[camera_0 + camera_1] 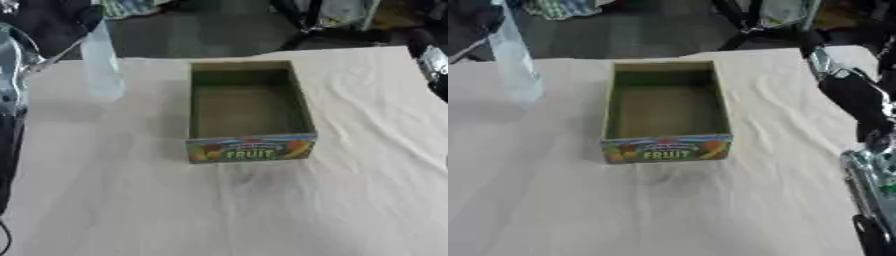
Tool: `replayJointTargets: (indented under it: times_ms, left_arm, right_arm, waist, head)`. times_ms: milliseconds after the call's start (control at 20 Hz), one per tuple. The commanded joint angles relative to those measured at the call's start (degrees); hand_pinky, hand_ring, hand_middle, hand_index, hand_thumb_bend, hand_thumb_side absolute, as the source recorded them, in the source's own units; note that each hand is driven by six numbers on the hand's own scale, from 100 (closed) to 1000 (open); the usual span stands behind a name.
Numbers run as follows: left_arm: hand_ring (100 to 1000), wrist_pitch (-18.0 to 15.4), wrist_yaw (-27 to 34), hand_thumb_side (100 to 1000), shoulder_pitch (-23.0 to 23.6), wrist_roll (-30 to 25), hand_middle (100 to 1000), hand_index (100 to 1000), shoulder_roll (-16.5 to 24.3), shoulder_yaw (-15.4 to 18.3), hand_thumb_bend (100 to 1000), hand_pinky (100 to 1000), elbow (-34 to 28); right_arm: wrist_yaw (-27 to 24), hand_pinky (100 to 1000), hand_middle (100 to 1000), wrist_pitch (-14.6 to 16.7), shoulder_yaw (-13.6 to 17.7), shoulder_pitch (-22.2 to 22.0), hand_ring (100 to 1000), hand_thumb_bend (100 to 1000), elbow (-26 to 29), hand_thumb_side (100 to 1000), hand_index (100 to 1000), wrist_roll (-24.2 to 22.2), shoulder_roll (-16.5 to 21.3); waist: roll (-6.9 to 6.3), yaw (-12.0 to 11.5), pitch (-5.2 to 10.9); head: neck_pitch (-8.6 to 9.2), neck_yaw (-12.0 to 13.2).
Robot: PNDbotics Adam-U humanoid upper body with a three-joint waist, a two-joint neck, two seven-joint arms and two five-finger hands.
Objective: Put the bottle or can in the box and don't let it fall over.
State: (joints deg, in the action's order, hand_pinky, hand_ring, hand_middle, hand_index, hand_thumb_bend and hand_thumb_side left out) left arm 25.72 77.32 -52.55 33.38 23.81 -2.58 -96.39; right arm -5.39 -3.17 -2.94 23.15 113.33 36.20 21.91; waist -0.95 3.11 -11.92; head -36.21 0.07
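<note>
Bottle held upright by the left hand, box waiting alongside.

Clear plastic bottle (102, 65), tall and see-through, stands with its long axis near vertical, its top in or under the robot's black left hand (66, 22) at the upper left; whether the fingers are curled round the neck or only resting there cannot be told. Below and to the inner side of that hand, well apart from the bottle, sits the open green cardboard box (249, 150) with a bright "FRUIT" label on its near wall, nothing inside it, on a white cloth-covered table (219, 215). The left hand is much the nearer. In the right eye view the right arm (855, 97) and hand, black and silver, show at the right. The likely move is a sideways carry over the near rim, keeping the bottle vertical.
</note>
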Motion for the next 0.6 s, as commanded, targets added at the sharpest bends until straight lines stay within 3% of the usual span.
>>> replayJointTargets:
  times_ms: [50, 300, 600]
  left_arm:
    - [100, 2.2, -0.7, 1000, -4.1, 0.0, 291, 968, 2.0, -2.1, 687, 100, 1.2]
    - [100, 4.1, -1.2, 1000, -9.4, -1.0, 288, 969, -1.3, -4.7, 681, 100, 5.5]
    - [100, 6.4, -3.4, 1000, -12.5, -3.3, 274, 967, -6.1, -7.2, 663, 100, 10.0]
  right_arm:
    - [-0.4, 904, 879, 0.1, 0.0, 0.8, 725, 658, 1.3, 100, 852, -0.3, 0.5]
    - [-0.7, 903, 878, 0.2, -0.4, 1.5, 724, 657, 1.3, 100, 851, -0.6, 0.0]
    - [-1.7, 899, 870, 0.3, -0.9, 3.3, 714, 659, 1.3, 100, 834, 0.5, -0.9]
  waist:
    - [-0.03, 0.4, 1.61]
    - [-0.41, 1.8, 1.8]
    - [-1.1, 4.5, 1.38]
  head:
    - [-0.31, 0.6]
    - [-0.64, 1.7]
    - [0.04, 3.8]
